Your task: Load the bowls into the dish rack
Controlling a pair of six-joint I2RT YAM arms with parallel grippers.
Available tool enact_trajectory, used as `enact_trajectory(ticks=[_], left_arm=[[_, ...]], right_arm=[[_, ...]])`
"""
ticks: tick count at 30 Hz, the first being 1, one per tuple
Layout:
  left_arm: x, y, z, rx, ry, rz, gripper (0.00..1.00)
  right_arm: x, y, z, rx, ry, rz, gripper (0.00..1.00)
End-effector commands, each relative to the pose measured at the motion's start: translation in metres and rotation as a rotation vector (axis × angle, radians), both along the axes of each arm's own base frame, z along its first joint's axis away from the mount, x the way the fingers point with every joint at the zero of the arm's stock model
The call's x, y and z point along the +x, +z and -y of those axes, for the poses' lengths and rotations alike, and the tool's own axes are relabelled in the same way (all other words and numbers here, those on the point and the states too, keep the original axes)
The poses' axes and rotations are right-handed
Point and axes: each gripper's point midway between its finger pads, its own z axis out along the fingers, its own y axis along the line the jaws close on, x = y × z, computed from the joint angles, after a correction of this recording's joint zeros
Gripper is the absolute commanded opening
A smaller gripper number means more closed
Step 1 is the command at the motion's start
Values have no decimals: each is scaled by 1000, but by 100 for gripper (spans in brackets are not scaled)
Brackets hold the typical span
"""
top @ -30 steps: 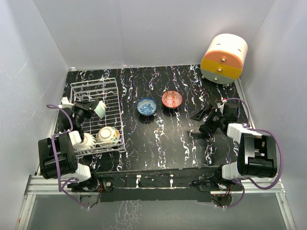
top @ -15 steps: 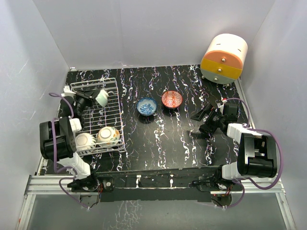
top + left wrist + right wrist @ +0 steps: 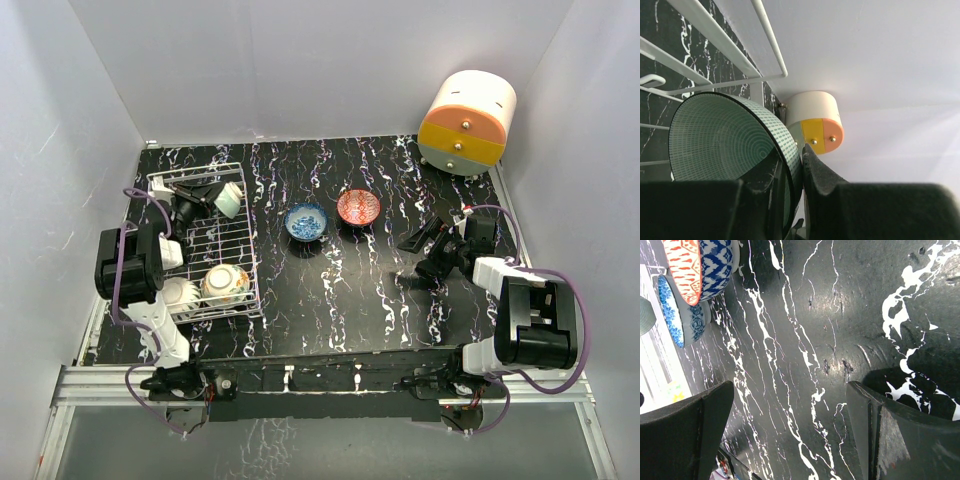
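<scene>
The white wire dish rack [image 3: 235,240] stands at the left of the table. Two bowls lie in its near end, a cream one [image 3: 178,293] and a yellow one with leaves [image 3: 226,284]. My left gripper [image 3: 215,195] is shut on the rim of the mint-green bowl [image 3: 230,199], held on its side over the rack's far end; the bowl [image 3: 725,150] fills the left wrist view. The blue-patterned bowl [image 3: 306,221] and red-patterned bowl [image 3: 358,207] sit on the table mid-scene. My right gripper [image 3: 425,250] is open and empty, low over the table at the right.
A round orange-and-cream drawer unit [image 3: 467,122] stands at the far right corner. White walls close in the table on three sides. The rack's wires [image 3: 730,45] run below the held bowl. In the right wrist view both patterned bowls [image 3: 695,270] show at top left.
My left gripper has carried the mint-green bowl from the rack's left side toward its far end and to the right. The right arm has not moved.
</scene>
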Motion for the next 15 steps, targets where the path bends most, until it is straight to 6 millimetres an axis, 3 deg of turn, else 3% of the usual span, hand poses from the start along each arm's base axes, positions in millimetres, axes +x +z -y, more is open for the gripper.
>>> enact_trajectory(ticks=[1, 8, 10, 15], left_arm=[[0, 24, -1, -56, -5, 134, 0], [-5, -2, 0, -118, -6, 67, 2], [-7, -8, -2, -95, 1, 31, 14], [-12, -21, -13, -15, 31, -67, 28]], right_arm=[[11, 7, 1, -15, 7, 59, 98], [12, 7, 1, -16, 7, 59, 98], [12, 6, 1, -13, 8, 58, 98], [13, 6, 1, -10, 7, 57, 98]])
